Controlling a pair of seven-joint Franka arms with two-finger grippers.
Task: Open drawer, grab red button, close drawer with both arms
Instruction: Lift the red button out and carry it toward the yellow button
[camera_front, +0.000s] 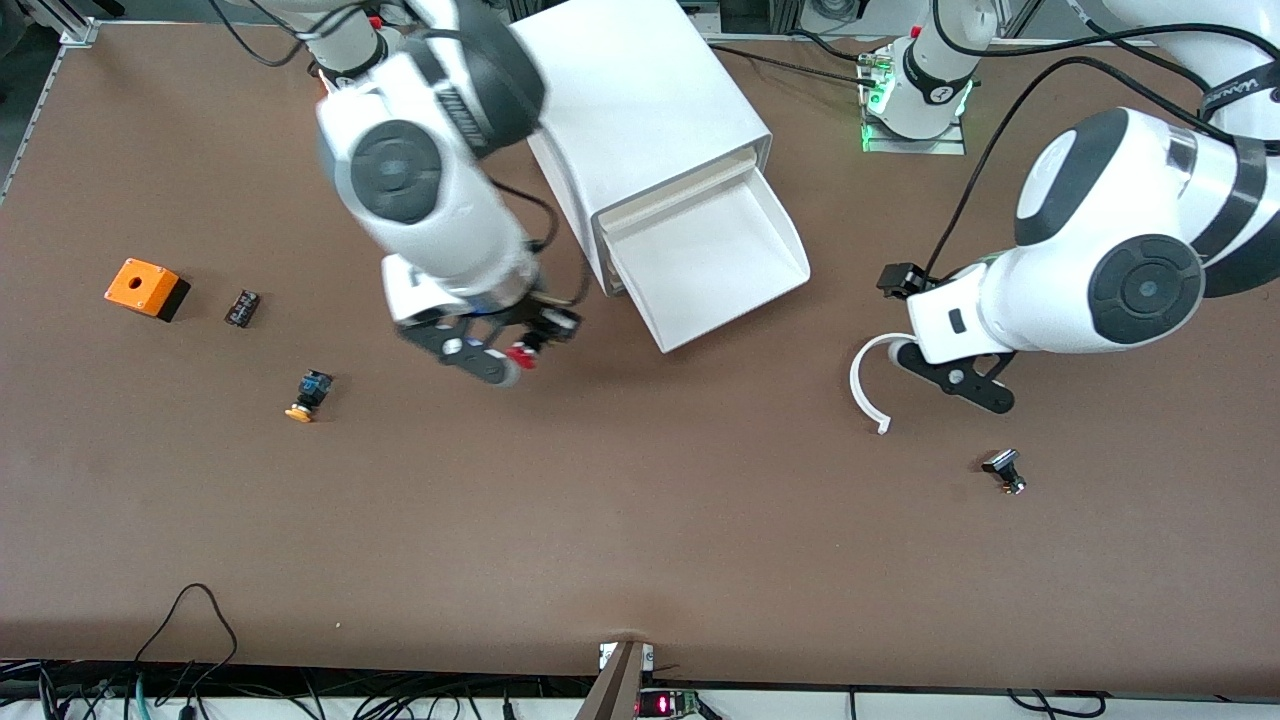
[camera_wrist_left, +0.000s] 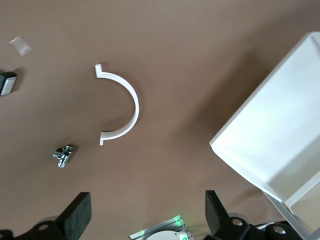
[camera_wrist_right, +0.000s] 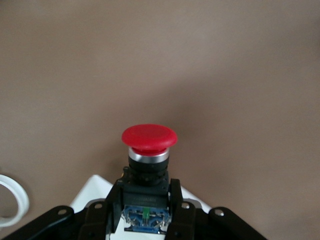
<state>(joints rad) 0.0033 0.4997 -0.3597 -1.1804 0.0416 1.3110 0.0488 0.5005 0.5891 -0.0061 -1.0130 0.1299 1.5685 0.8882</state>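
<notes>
The drawer (camera_front: 722, 262) is pulled out of the white cabinet (camera_front: 640, 110), and its tray looks empty. My right gripper (camera_front: 528, 352) is shut on the red-capped button (camera_front: 519, 353) and holds it over the table, beside the open drawer toward the right arm's end. In the right wrist view the fingers (camera_wrist_right: 177, 200) clamp the button's dark body below the red cap (camera_wrist_right: 149, 137). My left gripper (camera_front: 962, 382) is open and empty over the table toward the left arm's end. Its fingers (camera_wrist_left: 76, 214) stand wide apart, with the drawer's corner (camera_wrist_left: 280, 135) to one side.
A loose white curved handle (camera_front: 866, 388) lies next to the left gripper and also shows in the left wrist view (camera_wrist_left: 124, 106). A dark button (camera_front: 1003, 470) lies nearer the front camera. An orange box (camera_front: 145, 288), a small black part (camera_front: 241, 307) and an orange-capped button (camera_front: 308, 393) lie toward the right arm's end.
</notes>
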